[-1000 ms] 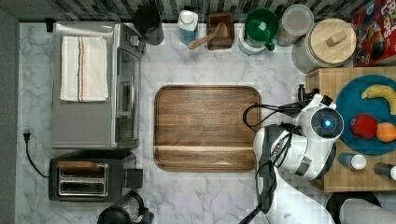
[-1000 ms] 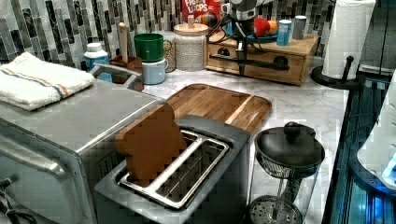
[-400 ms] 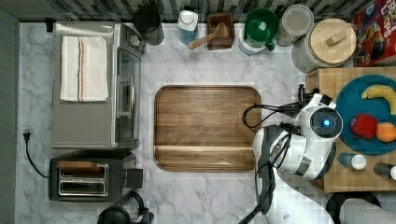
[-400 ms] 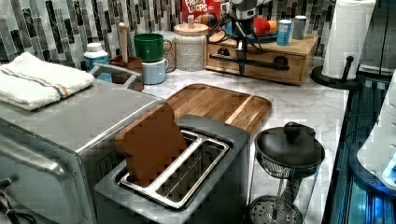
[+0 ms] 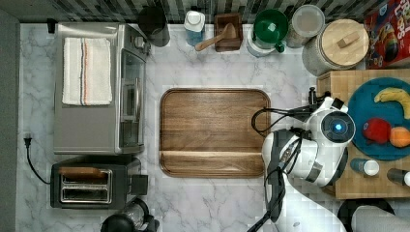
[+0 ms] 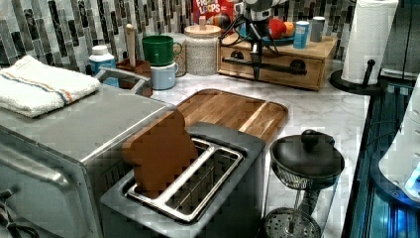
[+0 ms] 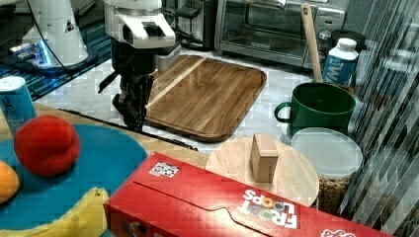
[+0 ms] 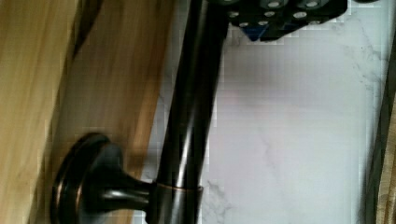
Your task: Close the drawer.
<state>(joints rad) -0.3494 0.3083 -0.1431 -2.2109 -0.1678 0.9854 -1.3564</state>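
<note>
Drawer (image 6: 270, 64) is what we look for first: in the left view it sits in the light-wood cabinet (image 6: 317, 49) at the back of the marble counter (image 6: 317, 109), its flat front panel flush or nearly flush with the cabinet face, a dark bar handle (image 6: 277, 66) running across it. We see the gripper (image 6: 256, 62) hanging straight down right in front of that panel, at the handle. In the wrist view the handle (image 8: 187, 130) and its round mount (image 8: 88, 182) stand just off the wooden front (image 8: 32, 93), with marble beyond. We cannot tell how far apart the fingers stand, or whether they have hold of the handle. In the right view the gripper (image 7: 134, 106) is between the dark tray (image 7: 207, 94) and the cabinet edge. On the cabinet top we see a blue plate (image 5: 372, 140) with fruit.
</note>
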